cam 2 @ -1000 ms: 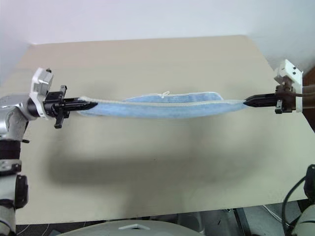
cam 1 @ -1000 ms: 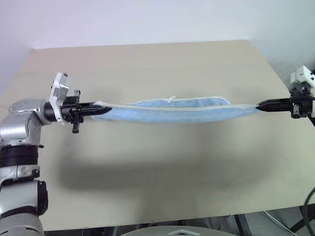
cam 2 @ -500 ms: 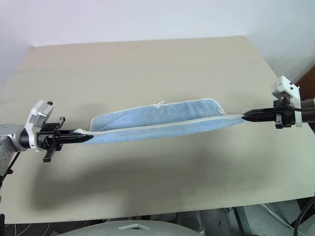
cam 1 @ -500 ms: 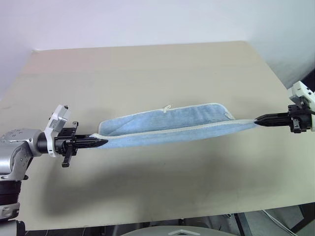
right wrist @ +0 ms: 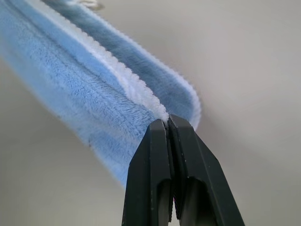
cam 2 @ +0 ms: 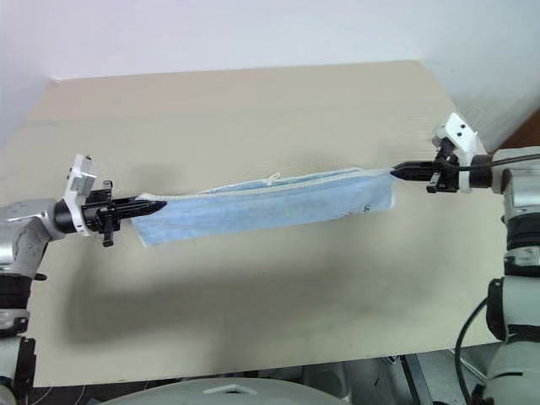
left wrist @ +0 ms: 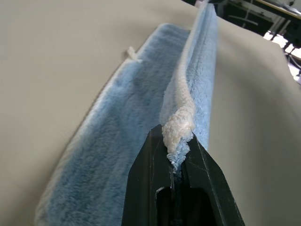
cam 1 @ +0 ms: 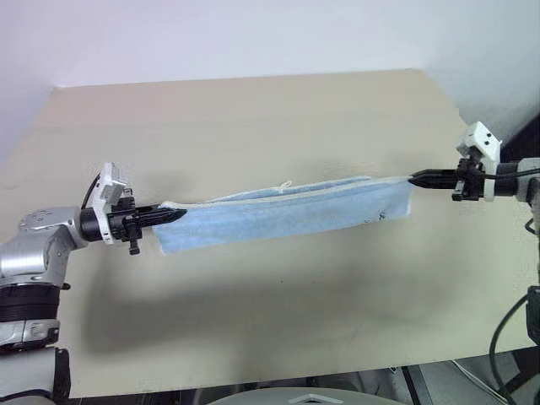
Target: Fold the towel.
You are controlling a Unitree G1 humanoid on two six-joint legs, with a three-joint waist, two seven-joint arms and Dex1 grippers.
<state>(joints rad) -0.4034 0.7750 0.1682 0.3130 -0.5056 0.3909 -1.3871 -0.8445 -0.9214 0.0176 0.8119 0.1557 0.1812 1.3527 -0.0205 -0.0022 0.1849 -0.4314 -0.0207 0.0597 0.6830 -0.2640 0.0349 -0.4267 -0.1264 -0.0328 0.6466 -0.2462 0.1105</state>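
Holding the towel point(cam 1: 287, 215) taut above your table point(cam 1: 253, 118).
Both the left gripper point(cam 1: 173, 213) and the right gripper point(cam 1: 415, 178) pinch corners; no legible writing.

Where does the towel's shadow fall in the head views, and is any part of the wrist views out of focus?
Left eye view: the towel casts a broad soft shadow on the table, below it and nearer the camera. Left wrist view: the left hand is sharp, the towel's far end blurs. Right wrist view: the right hand is sharp, the distant towel soft.

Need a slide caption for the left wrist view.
Left gripper pinching the light blue towel by its white stitched border, cloth stretched above the table.
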